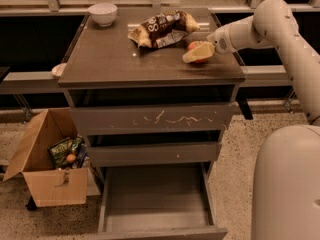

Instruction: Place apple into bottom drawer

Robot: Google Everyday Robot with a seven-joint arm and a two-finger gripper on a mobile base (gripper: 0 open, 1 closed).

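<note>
Saw the hand [200, 53] at the right side of the tabletop [110, 59], reaching in from the right and overlapping the near side of the apple [194, 46]. Could not tell its opening, nor any hold on the apple. Found the apple on the tabletop just right of a crumpled snack bag [162, 28]. Noted the bottom drawer [155, 194] pulled out, a white bowl [103, 14] at the far left corner, and a cardboard box [40, 184] on the floor at left.

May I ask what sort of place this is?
Probably an office or lab test area: a three-drawer cabinet on speckled flooring, a cardboard box of snacks beside it, the gripper at the apple on top.
</note>
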